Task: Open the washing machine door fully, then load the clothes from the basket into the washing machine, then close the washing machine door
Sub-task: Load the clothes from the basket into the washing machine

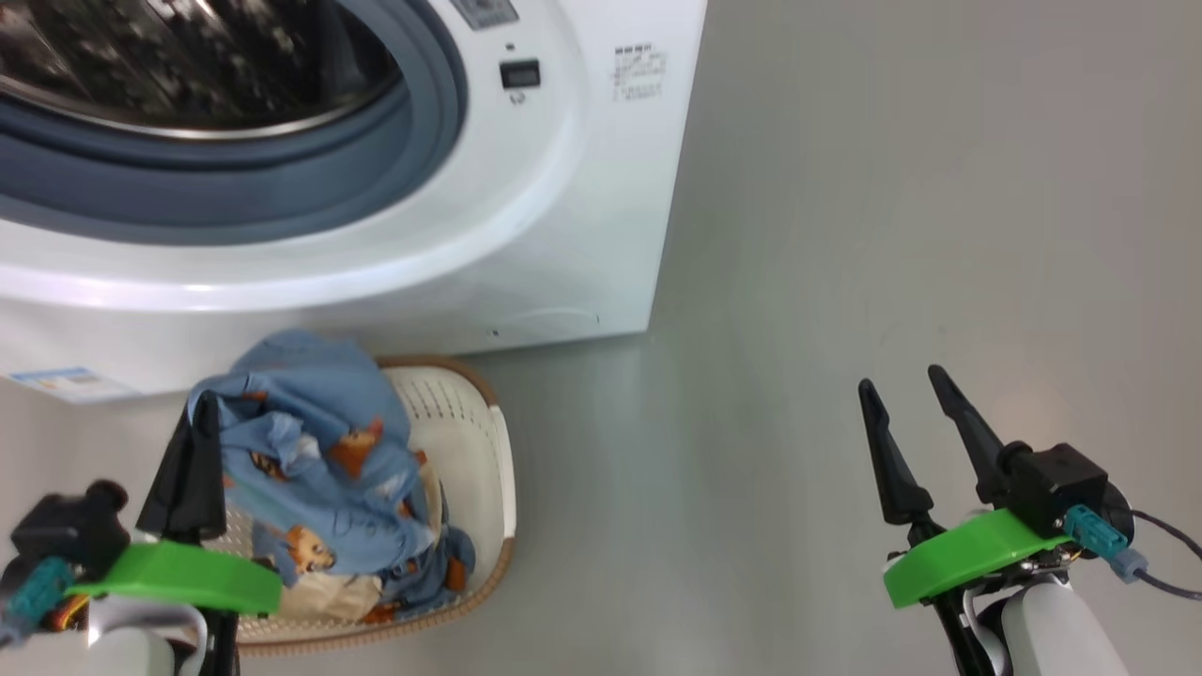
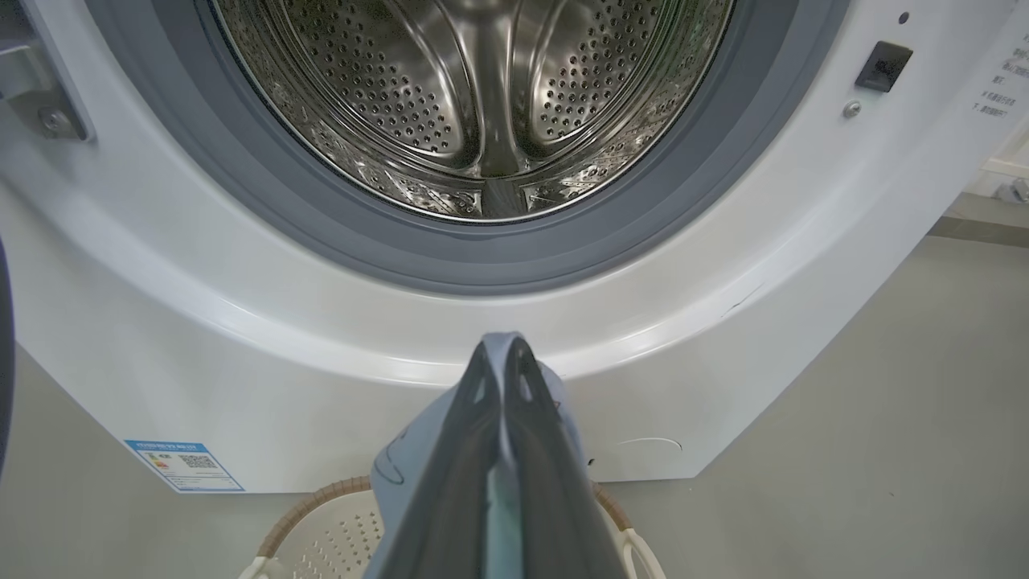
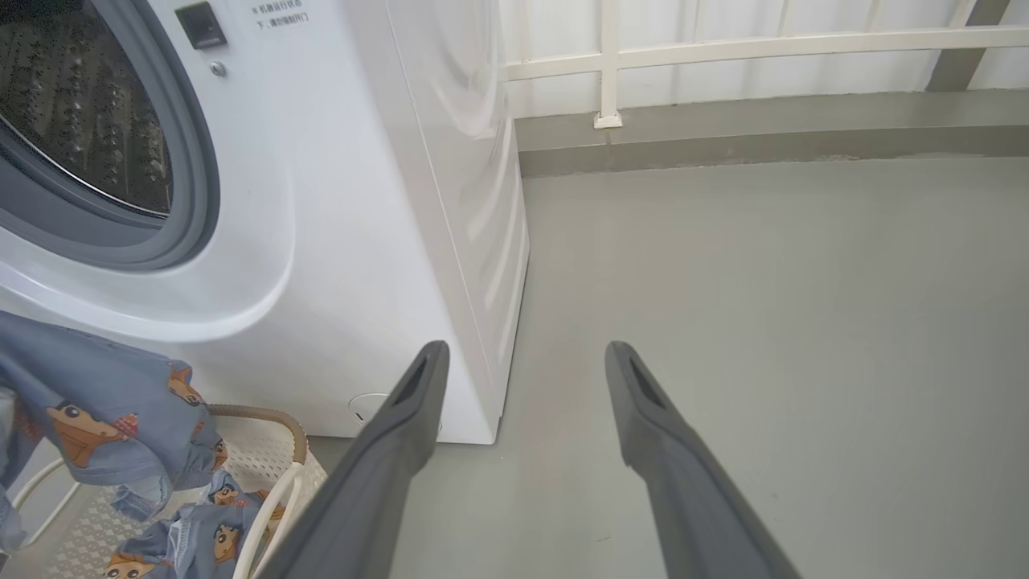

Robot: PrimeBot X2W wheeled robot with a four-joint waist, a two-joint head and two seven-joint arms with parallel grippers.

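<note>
The left gripper (image 2: 502, 354) is clamped shut on a fold of the clothes (image 1: 319, 441), light blue fabric printed with small orange-brown cartoon faces. In the left wrist view the cloth is pinched between the two dark fingers at their tips. In the head view the pinched garment is bunched above the basket (image 1: 502, 488), its lower part draping down inside. More of the same fabric and a cream piece lie on the basket's bottom.

The basket is cream perforated plastic with a brown woven-look rim. It sits on the grey floor (image 1: 845, 235) just in front of the washing machine (image 1: 563, 188), below the round opening. Beyond the fingertips that opening is uncovered: a grey rubber gasket (image 2: 265, 201) rings a perforated steel drum (image 2: 482, 104), which looks empty as far as can be seen.

The right gripper (image 1: 900, 380) hovers well apart to the right, over bare floor. Its fingers are spread wide and hold nothing.

This appears to be the loading step, with a garment raised from the basket and nothing in the drum yet. The next move calls for carrying the cloth up and forward over the white front lip and the gasket. The release should come deep enough inside that no trailing fabric hangs over the gasket or catches the basket rim. Closing the washing machine door comes later.
</note>
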